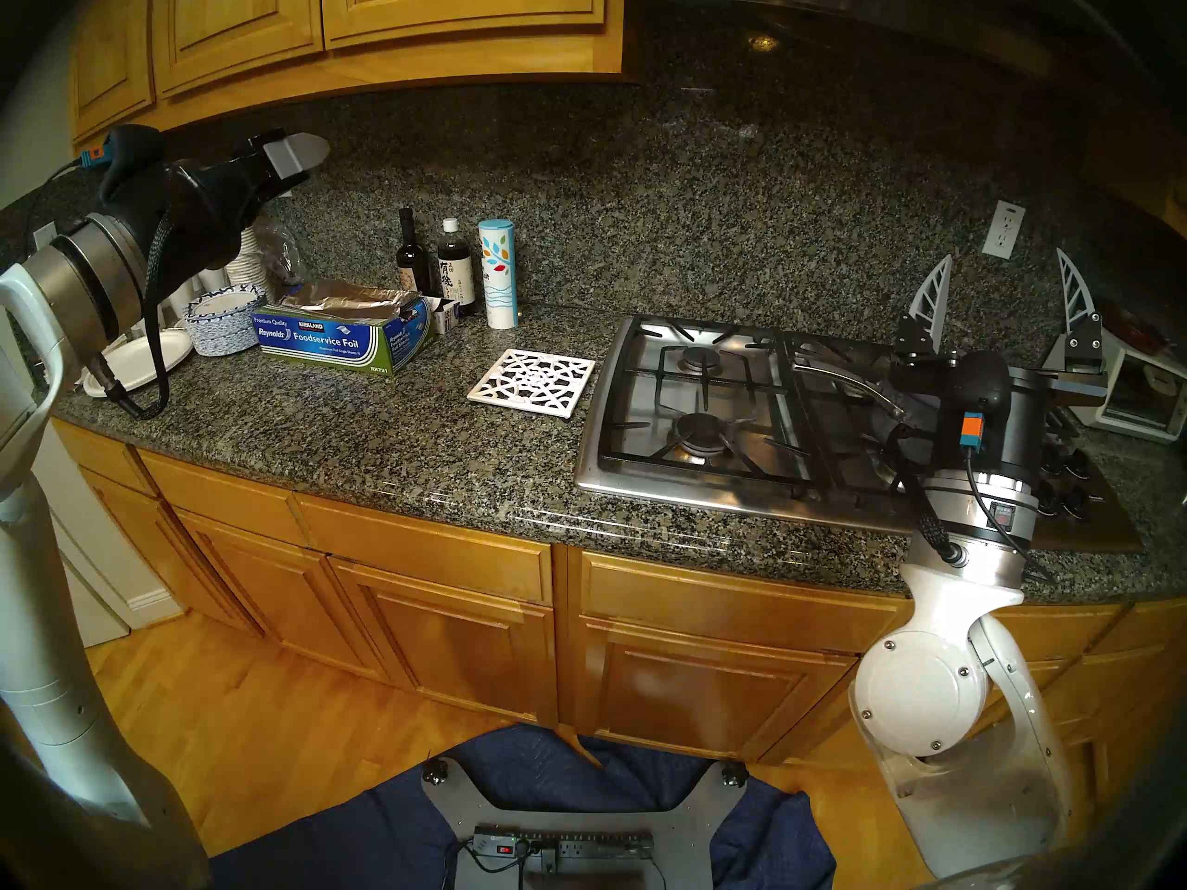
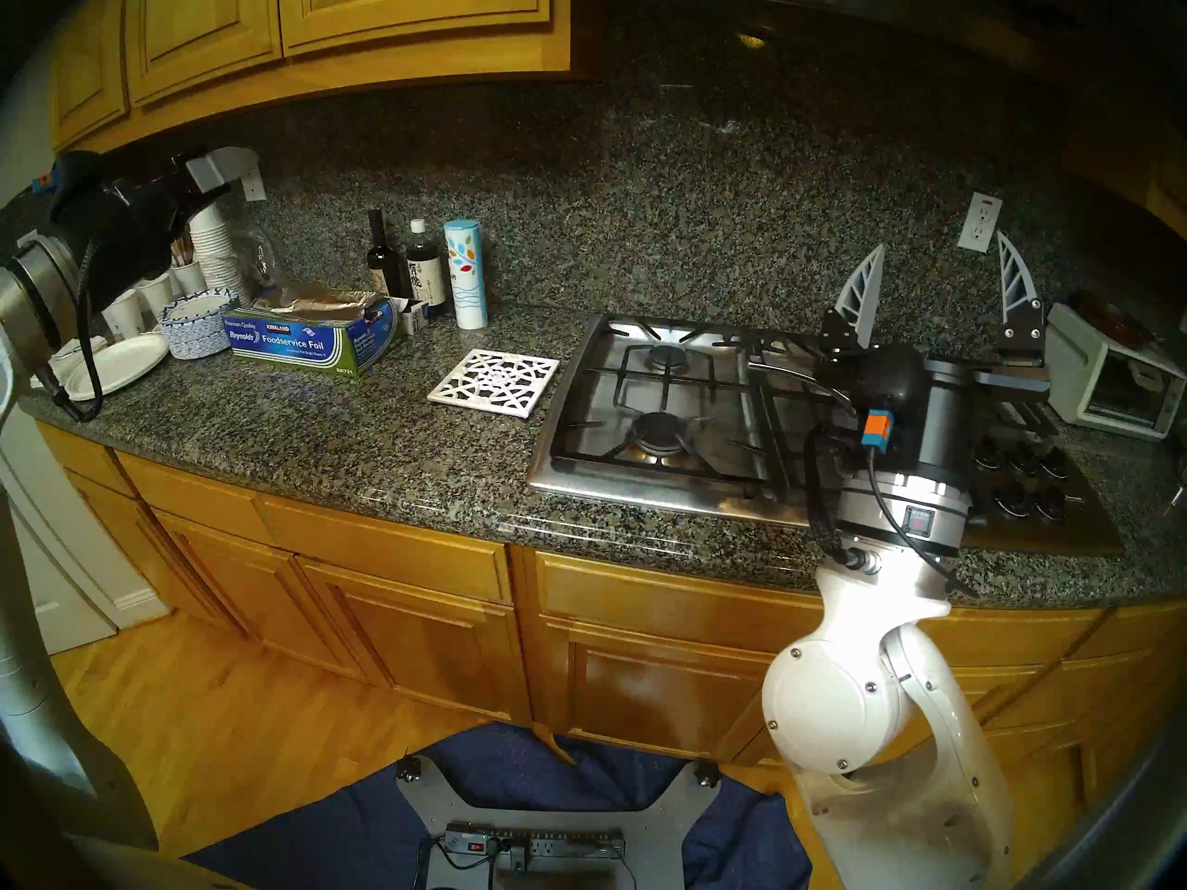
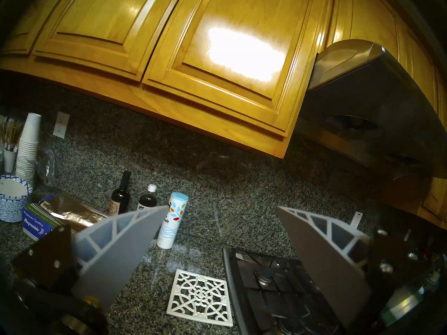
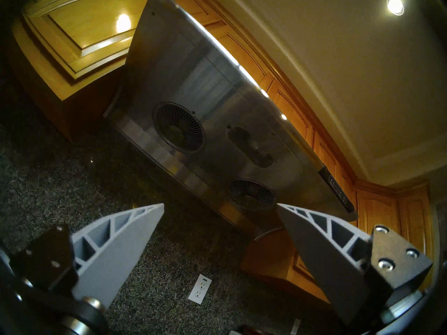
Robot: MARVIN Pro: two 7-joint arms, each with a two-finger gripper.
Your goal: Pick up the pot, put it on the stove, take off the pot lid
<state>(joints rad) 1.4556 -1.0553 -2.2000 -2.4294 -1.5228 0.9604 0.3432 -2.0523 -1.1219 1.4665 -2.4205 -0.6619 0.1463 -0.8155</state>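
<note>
pot handle [image 1: 848, 381] below right hand [image 1: 1005, 291]

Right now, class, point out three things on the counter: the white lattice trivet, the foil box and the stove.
white lattice trivet [image 1: 532, 382], head left view, middle of the lattice.
foil box [image 1: 327, 341], head left view, blue front panel.
stove [image 1: 600, 420], head left view, bare steel left rim.

Warm ceiling light fills the kitchen, a recessed spot [image 4: 394, 5] flaring white and a broad glare burning out one cabinet door [image 3: 244, 54], while the granite backsplash [image 1: 738, 182] sinks dim, edges bow under fisheye, and dark rims swallow every corner.
</note>
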